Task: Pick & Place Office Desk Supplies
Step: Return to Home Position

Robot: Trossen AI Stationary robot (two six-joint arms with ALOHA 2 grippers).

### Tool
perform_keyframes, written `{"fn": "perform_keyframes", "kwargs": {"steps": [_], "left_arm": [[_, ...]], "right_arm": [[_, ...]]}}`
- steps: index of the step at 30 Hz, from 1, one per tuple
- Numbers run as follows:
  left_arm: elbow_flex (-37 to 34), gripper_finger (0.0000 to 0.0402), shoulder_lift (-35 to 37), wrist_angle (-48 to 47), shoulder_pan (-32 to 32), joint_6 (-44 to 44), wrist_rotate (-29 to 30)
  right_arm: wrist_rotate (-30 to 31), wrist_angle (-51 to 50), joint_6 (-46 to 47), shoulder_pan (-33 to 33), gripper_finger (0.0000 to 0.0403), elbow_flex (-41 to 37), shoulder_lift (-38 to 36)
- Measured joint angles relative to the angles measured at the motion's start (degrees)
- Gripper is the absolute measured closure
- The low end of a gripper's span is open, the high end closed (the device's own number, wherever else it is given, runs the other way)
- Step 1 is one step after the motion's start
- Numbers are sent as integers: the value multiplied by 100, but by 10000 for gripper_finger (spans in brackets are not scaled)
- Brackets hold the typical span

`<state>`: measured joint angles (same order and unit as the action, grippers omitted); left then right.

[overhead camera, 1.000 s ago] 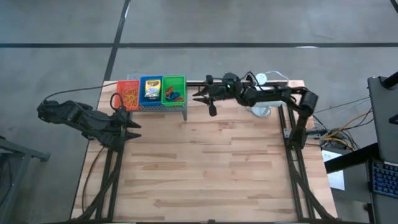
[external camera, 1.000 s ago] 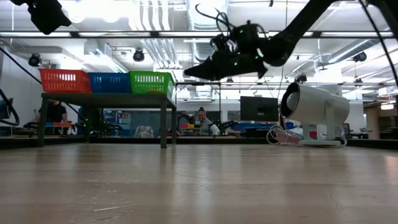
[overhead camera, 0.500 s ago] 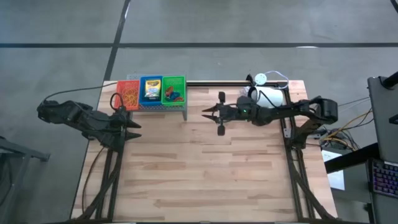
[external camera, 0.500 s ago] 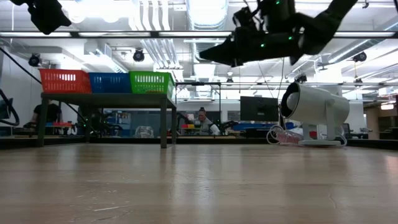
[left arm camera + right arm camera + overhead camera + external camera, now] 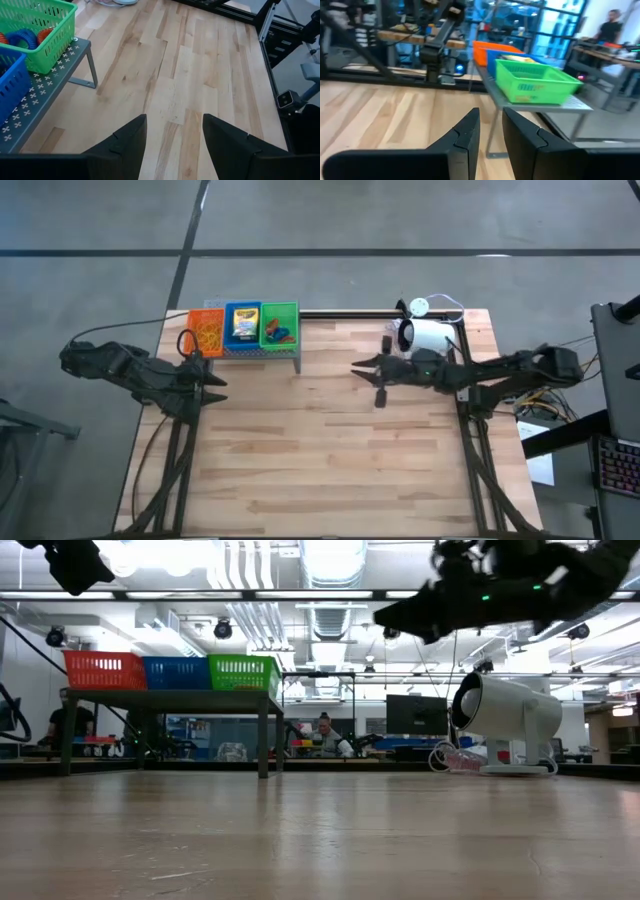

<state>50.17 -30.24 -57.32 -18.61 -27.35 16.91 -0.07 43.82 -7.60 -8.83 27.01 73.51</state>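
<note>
Wooden table (image 5: pixel 330 450), one rack (image 5: pixel 272 352), three bins (image 5: pixel 242 324)

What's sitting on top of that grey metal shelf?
Three small bins side by side: an orange bin of rubber bands, a blue bin with a crayon box, a green bin with red and blue loops. Whatever lies beneath each top layer is hidden.

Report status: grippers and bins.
Left gripper open, beside the rack. Right gripper open, empty, over the table. Orange bin, blue bin, green bin on the rack. No obstruction.
</note>
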Motion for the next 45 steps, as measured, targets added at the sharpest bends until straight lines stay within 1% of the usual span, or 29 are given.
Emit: {"fn": "perform_keyframes", "kwargs": {"steps": [5, 9, 16, 21, 27, 32, 33, 38, 39, 41, 45], "left_arm": [[0, 201, 0, 0, -1, 1, 0], [1, 201, 0, 0, 0, -1, 0], [1, 201, 0, 0, -1, 0, 0], [2, 201, 2, 0, 0, 0, 0], [1, 201, 2, -1, -2, 0, 0], [0, 201, 2, -2, -2, -1, 0], [0, 201, 2, 0, 0, -1, 0], [0, 201, 2, 0, -1, 1, 1], [1, 201, 2, -1, -2, 0, 0], [1, 201, 2, 2, -1, 1, 0], [2, 201, -26, -2, -2, 1, 0]], "right_arm": [[824, -2, -60, 392, 323, -753, -960], [1339, -4, -146, 695, 323, -1302, -1679], [1807, -5, -37, 941, 323, -2122, -2750], [1825, -81, -133, 948, 323, -2658, -3524], [1835, -1303, 121, 948, 323, -2650, -4694], [1996, -2323, 239, 946, 323, -2650, -5862], [1941, -2456, 234, 948, 323, -2650, -6074], [1256, -3130, 131, 948, 323, -2650, -7218], [1185, -3311, 128, 948, 323, -2649, -7355], [1187, -3292, 162, 947, 323, -2642, -7350], [1410, -3272, 188, 944, 323, -2650, -7329]]}}
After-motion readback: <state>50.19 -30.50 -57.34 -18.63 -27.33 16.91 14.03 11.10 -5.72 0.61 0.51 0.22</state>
